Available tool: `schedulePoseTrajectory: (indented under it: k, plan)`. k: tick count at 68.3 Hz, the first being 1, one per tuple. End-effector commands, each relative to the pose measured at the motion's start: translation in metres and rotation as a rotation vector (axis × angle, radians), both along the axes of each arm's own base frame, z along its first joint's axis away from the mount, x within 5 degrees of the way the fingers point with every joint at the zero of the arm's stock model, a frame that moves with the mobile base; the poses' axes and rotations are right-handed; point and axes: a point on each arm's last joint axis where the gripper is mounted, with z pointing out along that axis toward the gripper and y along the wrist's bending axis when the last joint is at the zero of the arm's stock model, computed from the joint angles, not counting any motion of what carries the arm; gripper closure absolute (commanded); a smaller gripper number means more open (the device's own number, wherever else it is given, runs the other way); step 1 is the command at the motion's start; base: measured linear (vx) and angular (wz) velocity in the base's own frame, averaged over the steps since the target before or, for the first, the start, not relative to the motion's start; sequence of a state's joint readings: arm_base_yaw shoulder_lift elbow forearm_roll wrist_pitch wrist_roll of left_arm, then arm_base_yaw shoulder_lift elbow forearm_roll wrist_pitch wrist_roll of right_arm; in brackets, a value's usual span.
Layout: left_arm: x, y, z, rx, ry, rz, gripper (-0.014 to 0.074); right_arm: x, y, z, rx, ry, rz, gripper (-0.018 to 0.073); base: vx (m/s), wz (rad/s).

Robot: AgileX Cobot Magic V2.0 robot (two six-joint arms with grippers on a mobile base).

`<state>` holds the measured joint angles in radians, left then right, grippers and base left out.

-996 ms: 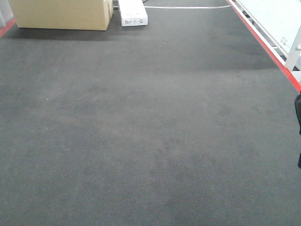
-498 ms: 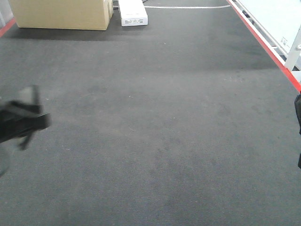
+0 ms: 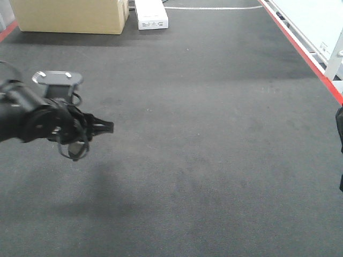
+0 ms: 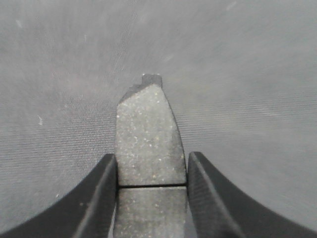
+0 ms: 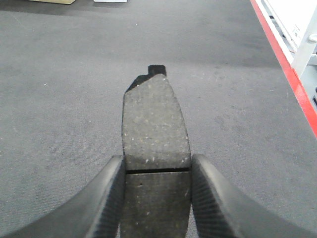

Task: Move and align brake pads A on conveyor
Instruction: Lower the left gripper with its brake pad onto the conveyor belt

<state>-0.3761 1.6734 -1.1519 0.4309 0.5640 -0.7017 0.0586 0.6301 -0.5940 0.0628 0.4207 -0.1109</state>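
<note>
In the left wrist view, my left gripper [image 4: 151, 173] is shut on a dark grey speckled brake pad [image 4: 148, 134]. The pad's centre groove lies level with the fingertips and its black backing tab points away. My right gripper [image 5: 156, 173] is likewise shut on a second brake pad [image 5: 156, 124], groove between the fingers. Both pads hang above the charcoal conveyor [image 3: 214, 139]. In the front view the left gripper [image 3: 104, 127] reaches in from the left, above the belt, and the pad it holds cannot be made out. Only a dark sliver of the right arm [image 3: 340, 128] shows at the right edge.
A cardboard box [image 3: 69, 16] and a white box [image 3: 151, 15] stand at the belt's far left end. The red frame rail [image 3: 305, 56] runs along the right side, with a white structure [image 3: 316, 21] beyond it.
The left arm, absent at first, has swung in from the left edge and moved rightward over the belt. The sliver of the right arm has not moved.
</note>
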Motion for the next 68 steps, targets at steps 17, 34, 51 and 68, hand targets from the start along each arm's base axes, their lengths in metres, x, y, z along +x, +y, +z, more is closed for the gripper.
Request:
schedulePoseTrajectory:
  k: [17, 34, 51, 68]
  plan:
    - [0.03, 0.007, -0.023, -0.069, -0.007, 0.06, 0.0386, 0.002, 0.0, 0.019, 0.002, -0.126, -0.004, 0.0482, 0.0, 0.0]
    - [0.036, 0.008, -0.041, -0.061, 0.033, 0.064, 0.0363, 0.002, 0.0, 0.019, 0.002, -0.126, -0.004, 0.0482, 0.0, 0.0]
    - [0.039, 0.007, -0.059, -0.05, 0.075, 0.067, 0.0298, 0.002, 0.0, 0.019, 0.002, -0.126, -0.004, 0.0482, 0.0, 0.0]
    - [0.039, 0.007, -0.058, -0.055, 0.075, 0.07, 0.0162, 0.002, 0.0, 0.019, 0.002, -0.126, -0.004, 0.0482, 0.0, 0.0]
